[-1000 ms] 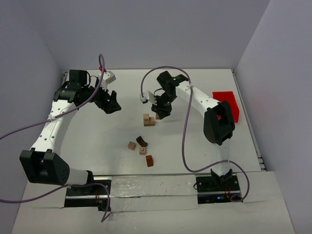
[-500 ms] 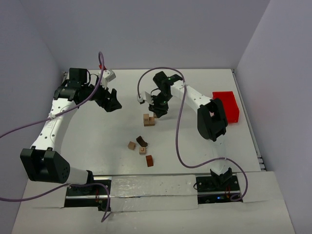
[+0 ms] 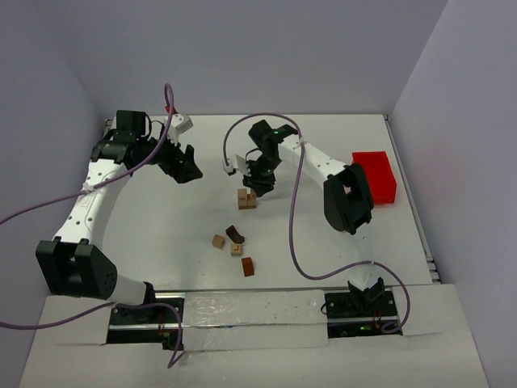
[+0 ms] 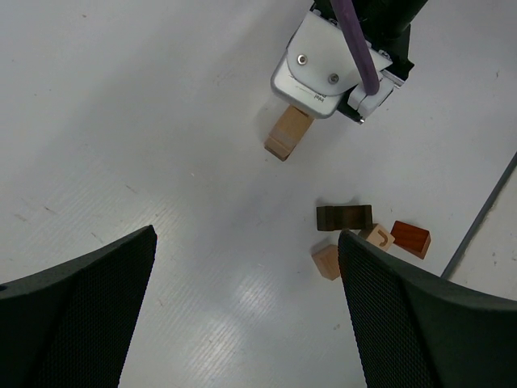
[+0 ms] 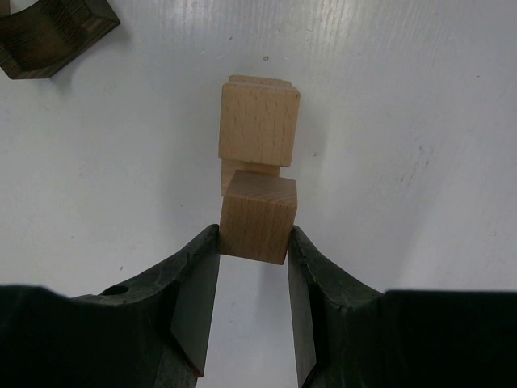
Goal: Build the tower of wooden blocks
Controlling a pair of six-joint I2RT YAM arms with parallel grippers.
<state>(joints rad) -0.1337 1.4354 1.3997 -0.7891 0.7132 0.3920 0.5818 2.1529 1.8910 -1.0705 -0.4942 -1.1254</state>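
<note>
Between the fingers of the right end effector [image 5: 253, 242] sits a light tan cube [image 5: 258, 217], pinched on two sides, the jaws closed narrow around it. Just ahead of the tips stands the wood block tower [image 5: 258, 121], so far only a short stack of tan cubes. The held cube overlaps the stack's lower block in the wrist view, and I can't tell whether they touch. Back from this end effector, toward the arm bases, four loose pieces lie on the surface [image 3: 161, 234]: a dark brown notched block [image 3: 235, 234], a tan cube [image 3: 218, 241], a small tan piece [image 3: 236, 250] and a reddish-brown block [image 3: 248, 266]. The left end effector [image 4: 246, 234] hangs wide and empty, well apart from the tower. By my reckoning the build is barely begun: this cube needs setting, then the four loose ones.
</note>
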